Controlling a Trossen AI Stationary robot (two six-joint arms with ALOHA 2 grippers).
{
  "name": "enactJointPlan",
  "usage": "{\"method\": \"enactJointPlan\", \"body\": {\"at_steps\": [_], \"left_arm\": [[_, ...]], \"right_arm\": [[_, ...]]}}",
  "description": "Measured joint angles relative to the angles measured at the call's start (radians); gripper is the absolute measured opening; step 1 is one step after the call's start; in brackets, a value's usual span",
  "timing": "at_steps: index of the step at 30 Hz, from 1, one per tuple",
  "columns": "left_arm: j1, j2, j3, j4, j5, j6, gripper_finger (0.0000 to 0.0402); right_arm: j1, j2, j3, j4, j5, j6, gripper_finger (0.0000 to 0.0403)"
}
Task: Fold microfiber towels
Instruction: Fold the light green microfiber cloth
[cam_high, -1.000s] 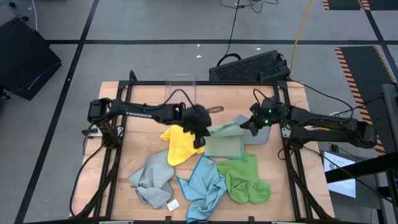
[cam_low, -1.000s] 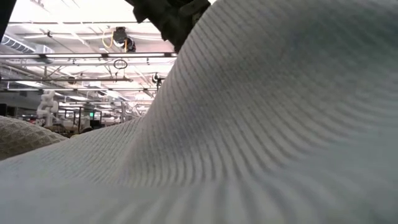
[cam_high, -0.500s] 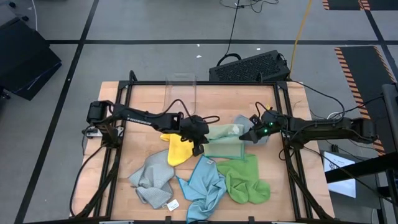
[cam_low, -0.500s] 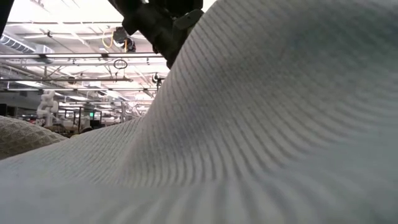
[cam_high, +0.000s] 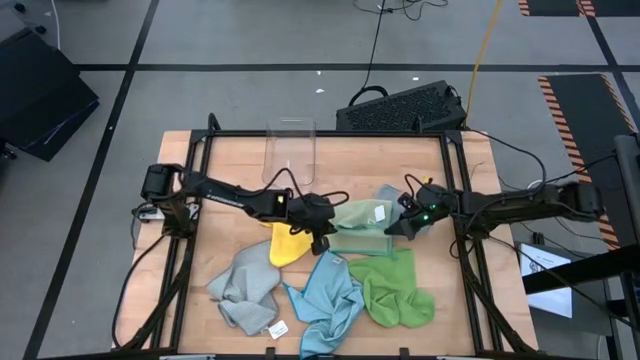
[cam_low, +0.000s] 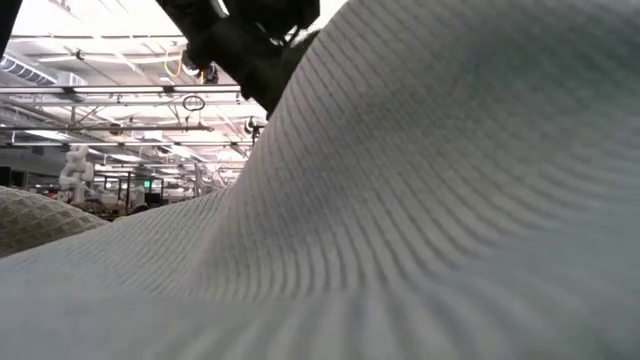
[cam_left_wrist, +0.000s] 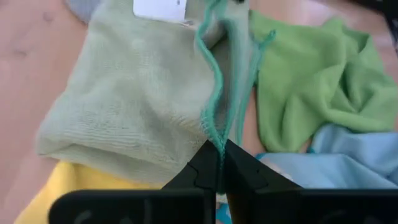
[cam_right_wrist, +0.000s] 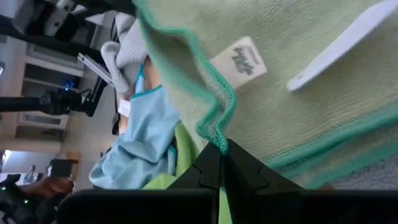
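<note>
The pale green towel (cam_high: 358, 222) lies at the table's middle, partly doubled over, between my two grippers. My left gripper (cam_high: 322, 236) is shut on its left end and my right gripper (cam_high: 393, 230) on its right end. A yellow towel (cam_high: 284, 243) lies under my left gripper. A grey towel (cam_high: 243, 288), a light blue towel (cam_high: 330, 295) and a bright green towel (cam_high: 396, 286) lie bunched along the near side. Another grey towel (cam_high: 388, 194) shows from under the pale green one's far right. My left gripper pinches the pale green towel's teal-hemmed edge (cam_left_wrist: 213, 129) between its two fingers, slanting down from the table's left. Two hemmed edges seem to run together into the fingertips. The towel spreads away from the fingers, slack, resting on the table and the yellow towel. My right gripper pinches the towel's teal-hemmed edge (cam_right_wrist: 217, 134) between its two fingers, near the white tag (cam_right_wrist: 241, 61), slanting down from the table's right. The cloth by the fingers is wavy and slack. The rest lies on the table.
A clear plastic bin (cam_high: 290, 150) stands at the far edge's middle. Bare wood lies at the far left and far right of the table (cam_high: 230, 160). A cloth (cam_low: 420, 200) close to the low camera fills that view, with a dark arm (cam_low: 245, 40) above it.
Both grippers have sunk and gone toward the near edge, staying shut on the pale green towel's hemmed edge. The held edge has come down over the part lying flat, so the towel now lies partly folded over itself and lower on the table.
</note>
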Motion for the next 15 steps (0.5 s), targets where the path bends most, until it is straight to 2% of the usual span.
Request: {"method": "enactJointPlan", "body": {"at_steps": [8, 11, 15], "left_arm": [[-0.019, 0.042, -0.002, 0.021, 0.011, -0.056, 0.0008], [-0.021, 0.043, -0.002, 0.021, 0.009, -0.074, 0.0034], [-0.034, 0.043, -0.002, 0.020, 0.040, -0.104, 0.0091]], "right_arm": [[0.037, 0.054, -0.001, 0.005, -0.001, -0.014, 0.0013], [0.056, 0.058, -0.001, 0.009, -0.002, -0.011, 0.0033], [0.062, 0.049, -0.001, 0.009, -0.038, 0.005, 0.0075]]}}
